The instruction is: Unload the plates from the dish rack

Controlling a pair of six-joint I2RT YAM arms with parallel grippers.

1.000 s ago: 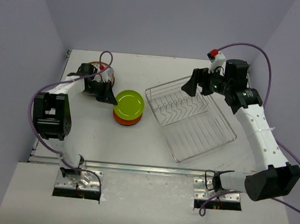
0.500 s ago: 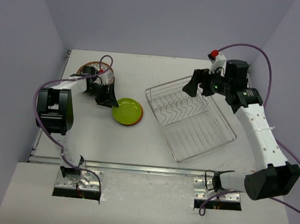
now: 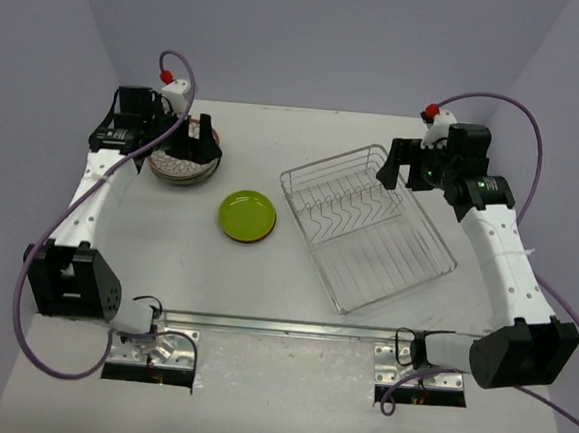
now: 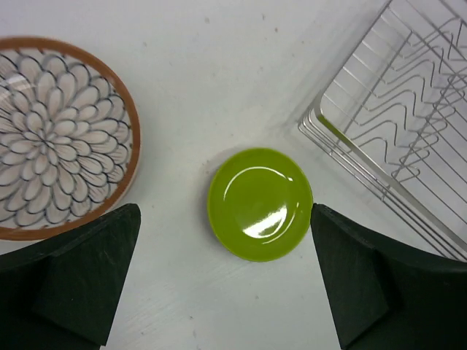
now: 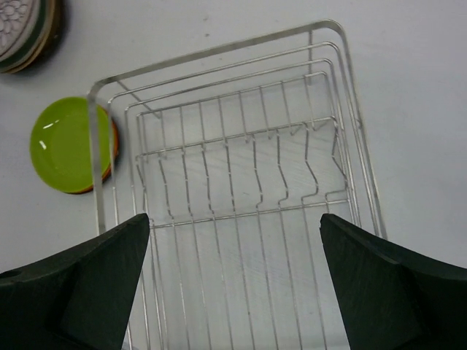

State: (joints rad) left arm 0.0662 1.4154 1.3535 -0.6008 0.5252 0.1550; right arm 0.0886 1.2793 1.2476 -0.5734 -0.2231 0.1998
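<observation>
Left wrist: petal-patterned plate (image 4: pixel 51 138) face | right wrist: stack (image 5: pixel 44 38) edge | end effectors (image 4: pixel 222 219) (image 5: pixel 235 219) wide

Dish rack (image 3: pixel 366 241) right; near plates (image 3: pixel 247 216) left of it; far plates (image 3: pixel 181 171), seemingly stacked, farther left.

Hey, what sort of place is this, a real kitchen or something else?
Probably a robot test bench, not a kitchen: a bare white table boxed in by plain lavender walls, with an empty silver wire dish rack and stacked round plates on it.
</observation>
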